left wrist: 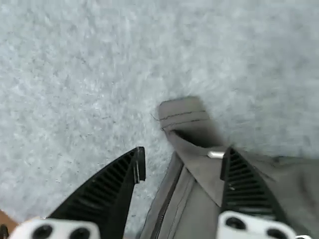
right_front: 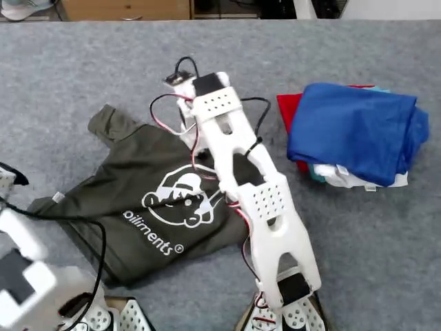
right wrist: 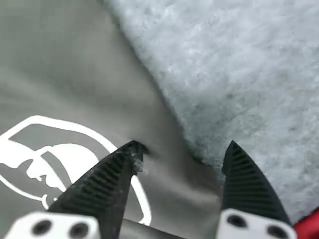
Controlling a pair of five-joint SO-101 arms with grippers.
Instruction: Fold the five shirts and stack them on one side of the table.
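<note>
Folded stack [right_front: 355,131] sits on the counter's far side, olive shirt [right_front: 131,196] still unfolded; left tool [left wrist: 182,159] and right tool [right wrist: 182,152] both spread at its edges.

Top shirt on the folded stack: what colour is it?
The top shirt is blue; the high view shows it best.

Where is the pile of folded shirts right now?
In the high view the pile of folded shirts, blue one on top, sits at the right of the grey table, apart from the olive shirt spread out left of centre.
</note>
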